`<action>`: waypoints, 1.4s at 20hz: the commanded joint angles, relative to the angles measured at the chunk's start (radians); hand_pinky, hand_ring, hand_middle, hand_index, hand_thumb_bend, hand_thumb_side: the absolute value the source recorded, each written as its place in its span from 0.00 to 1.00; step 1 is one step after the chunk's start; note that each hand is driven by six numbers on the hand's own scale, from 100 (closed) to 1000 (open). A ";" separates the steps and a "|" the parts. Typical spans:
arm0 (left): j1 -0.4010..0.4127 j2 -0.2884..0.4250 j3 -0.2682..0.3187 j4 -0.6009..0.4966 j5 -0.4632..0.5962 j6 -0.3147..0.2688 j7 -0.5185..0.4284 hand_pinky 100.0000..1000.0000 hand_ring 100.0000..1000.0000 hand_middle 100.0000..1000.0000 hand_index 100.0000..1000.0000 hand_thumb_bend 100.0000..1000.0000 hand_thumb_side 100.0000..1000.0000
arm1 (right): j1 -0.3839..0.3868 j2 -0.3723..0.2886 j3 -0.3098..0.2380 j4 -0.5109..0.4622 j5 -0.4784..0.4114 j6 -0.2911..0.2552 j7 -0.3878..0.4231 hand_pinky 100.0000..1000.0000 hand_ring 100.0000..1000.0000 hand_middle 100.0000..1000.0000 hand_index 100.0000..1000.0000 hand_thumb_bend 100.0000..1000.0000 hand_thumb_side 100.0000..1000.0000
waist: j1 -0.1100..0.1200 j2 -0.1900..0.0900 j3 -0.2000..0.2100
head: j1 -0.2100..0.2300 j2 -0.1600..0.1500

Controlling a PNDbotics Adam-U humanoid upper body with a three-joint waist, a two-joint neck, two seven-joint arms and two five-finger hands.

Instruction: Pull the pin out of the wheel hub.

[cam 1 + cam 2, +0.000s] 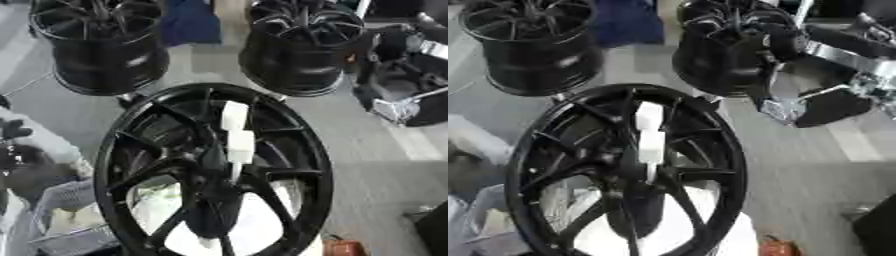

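In the near middle of the scene lies a large black wheel hub (214, 170), nearly flat and face up, with thin spokes that run from its centre to the rim. A white pin (236, 142), made of blocky pieces with a thin lower end, sits over the hub's centre and points upward, a little tilted; its lower end meets the centre of the hub. On the far side two more black wheels lie on the grey floor, one at the far left (101, 45) and one at the far right (302, 47). The right hand (833, 102) shows at the right, well apart from the pin, black with silver parts; I cannot tell if its fingers are curled or straight, and it touches nothing of the hub. At the near left there is a grey basket (66, 220) beside the hub.
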 commanded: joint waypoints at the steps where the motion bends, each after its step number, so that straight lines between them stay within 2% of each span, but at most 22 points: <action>1: -0.007 0.020 -0.008 -0.016 -0.004 -0.001 -0.008 0.46 0.44 0.59 0.73 0.00 0.79 | -0.041 -0.007 0.023 -0.014 0.028 0.006 0.072 0.51 0.41 0.76 0.89 0.00 0.44 | 0.004 -0.007 0.002 | -0.006 -0.002; 5: -0.008 0.018 -0.010 -0.015 -0.006 -0.001 -0.013 0.46 0.44 0.59 0.73 0.00 0.79 | -0.084 0.034 0.046 -0.013 0.072 0.005 0.123 0.43 0.36 0.74 0.88 0.00 0.53 | 0.007 -0.007 0.007 | -0.009 -0.002; 15: -0.010 0.017 -0.014 -0.013 -0.006 -0.001 -0.019 0.46 0.44 0.59 0.73 0.00 0.79 | -0.172 0.146 0.102 0.061 0.171 -0.015 0.180 0.39 0.32 0.74 0.88 0.00 0.51 | 0.010 -0.006 0.019 | -0.018 -0.002; 21: -0.011 0.017 -0.016 -0.014 -0.006 -0.002 -0.022 0.46 0.44 0.59 0.73 0.00 0.79 | -0.205 0.213 0.133 0.135 0.225 -0.042 0.204 0.37 0.31 0.72 0.85 0.00 0.56 | 0.013 -0.006 0.024 | -0.021 -0.002; 28: -0.011 0.015 -0.019 -0.013 -0.006 -0.003 -0.026 0.47 0.45 0.60 0.73 0.00 0.79 | -0.232 0.280 0.158 0.203 0.343 -0.094 0.226 0.35 0.29 0.70 0.82 0.07 0.59 | 0.016 -0.006 0.026 | -0.021 -0.002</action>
